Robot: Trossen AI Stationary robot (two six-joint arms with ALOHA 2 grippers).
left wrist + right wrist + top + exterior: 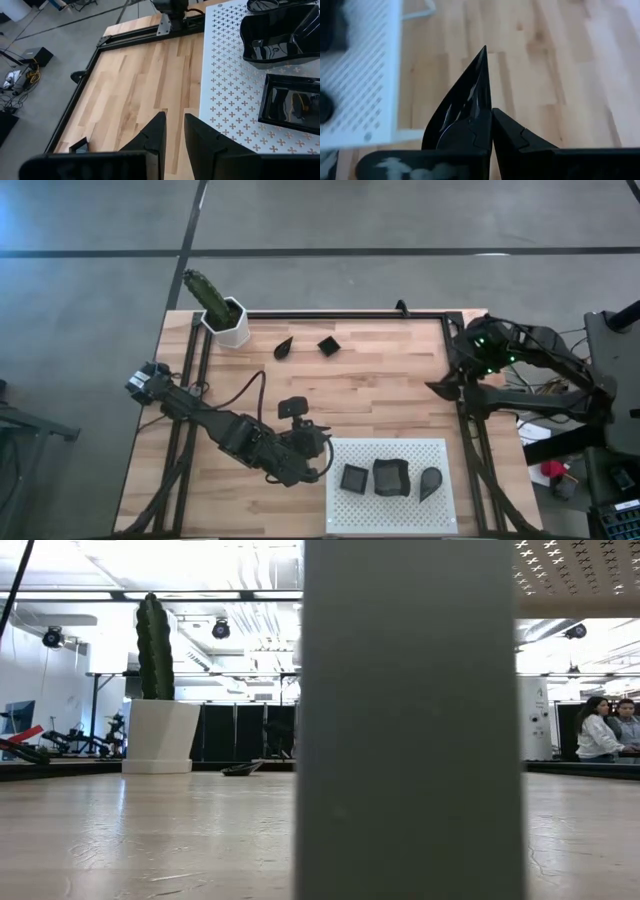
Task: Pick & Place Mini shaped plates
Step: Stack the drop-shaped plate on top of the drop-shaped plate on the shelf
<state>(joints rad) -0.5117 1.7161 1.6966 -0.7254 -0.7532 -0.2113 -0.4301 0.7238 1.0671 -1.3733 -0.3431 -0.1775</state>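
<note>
Mini shaped plates lie in two groups in the high view: three on the white perforated board — a square, a wavy-edged one and a teardrop — and two on bare wood near the cactus pot, a teardrop and a square. The left wrist view shows the left gripper beside the board, fingers slightly apart and empty. In the right wrist view, the right gripper is clamped on a teardrop plate above the wood.

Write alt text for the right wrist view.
The right gripper is shut on a glossy black teardrop plate, held above the wooden table with its tip pointing away from the camera. A corner of the white perforated board lies alongside.
</note>
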